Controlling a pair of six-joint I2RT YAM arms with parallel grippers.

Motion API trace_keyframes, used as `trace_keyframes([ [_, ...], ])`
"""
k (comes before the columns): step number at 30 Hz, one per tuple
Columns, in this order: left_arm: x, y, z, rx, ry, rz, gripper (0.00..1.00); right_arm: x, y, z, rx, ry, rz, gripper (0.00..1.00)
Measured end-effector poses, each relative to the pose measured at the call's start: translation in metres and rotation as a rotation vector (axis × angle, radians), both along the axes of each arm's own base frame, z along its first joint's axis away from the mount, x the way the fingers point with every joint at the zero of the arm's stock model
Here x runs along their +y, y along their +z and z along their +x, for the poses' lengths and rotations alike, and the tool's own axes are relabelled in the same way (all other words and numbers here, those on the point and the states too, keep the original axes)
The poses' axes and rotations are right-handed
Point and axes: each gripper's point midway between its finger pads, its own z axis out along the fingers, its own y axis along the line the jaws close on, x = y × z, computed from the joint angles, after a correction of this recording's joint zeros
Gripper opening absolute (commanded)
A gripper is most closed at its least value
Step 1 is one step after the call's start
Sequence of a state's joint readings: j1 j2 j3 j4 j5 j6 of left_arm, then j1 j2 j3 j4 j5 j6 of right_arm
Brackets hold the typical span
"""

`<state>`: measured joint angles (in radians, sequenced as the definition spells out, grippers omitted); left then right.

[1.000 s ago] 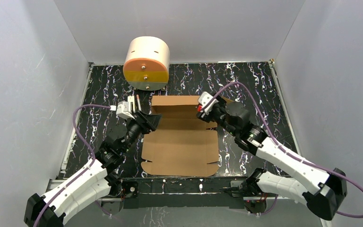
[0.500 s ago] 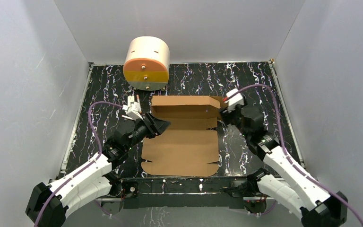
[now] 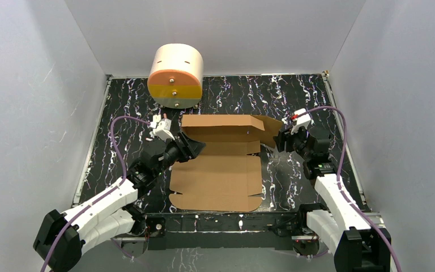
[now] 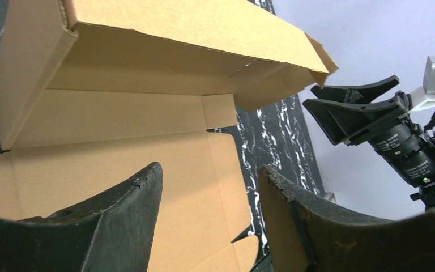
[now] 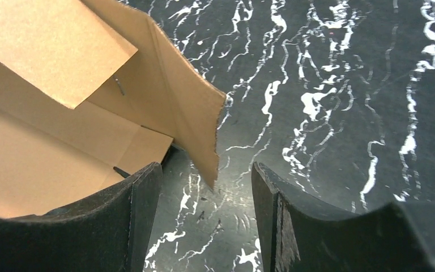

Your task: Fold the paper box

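Folding is at an early stage: paper box (image 3: 215,173) lies on the tabletop (image 3: 294,96), far panel raised, near flaps flat. Left hand (image 3: 195,148) and right hand (image 3: 279,140) flank that panel, both partly open, holding nothing.

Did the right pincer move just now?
Yes. The right pincer slid rightward, farther from the cream cylinder, going from over the paper box to beside its right flap.
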<state>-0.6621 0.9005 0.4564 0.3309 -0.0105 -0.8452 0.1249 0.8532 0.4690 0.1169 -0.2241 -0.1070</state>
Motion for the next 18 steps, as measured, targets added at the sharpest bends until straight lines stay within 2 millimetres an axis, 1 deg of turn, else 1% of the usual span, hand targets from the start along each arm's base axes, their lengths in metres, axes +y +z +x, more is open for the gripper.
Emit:
trace_keyframes([
  [3, 0.004, -0.007, 0.005, -0.005, 0.023, 0.039, 0.60, 0.007, -0.010, 0.002, 0.010, 0.034, 0.037, 0.65],
  [6, 0.009, -0.020, 0.012, 0.000, 0.048, 0.094, 0.60, 0.012, -0.015, 0.006, 0.000, 0.058, 0.059, 0.63],
  [9, 0.013, -0.037, 0.018, 0.018, 0.066, 0.157, 0.60, 0.015, -0.020, 0.012, -0.005, 0.068, 0.068, 0.59],
  [12, 0.015, -0.049, 0.022, 0.026, 0.067, 0.204, 0.60, 0.018, -0.026, 0.017, -0.006, 0.083, 0.074, 0.54],
  [15, 0.012, -0.052, 0.026, 0.017, 0.053, 0.234, 0.60, 0.023, -0.028, 0.021, -0.015, 0.108, 0.085, 0.48],
  [18, 0.008, -0.046, 0.028, -0.015, 0.032, 0.232, 0.60, 0.029, -0.031, 0.021, -0.019, 0.137, 0.102, 0.41],
])
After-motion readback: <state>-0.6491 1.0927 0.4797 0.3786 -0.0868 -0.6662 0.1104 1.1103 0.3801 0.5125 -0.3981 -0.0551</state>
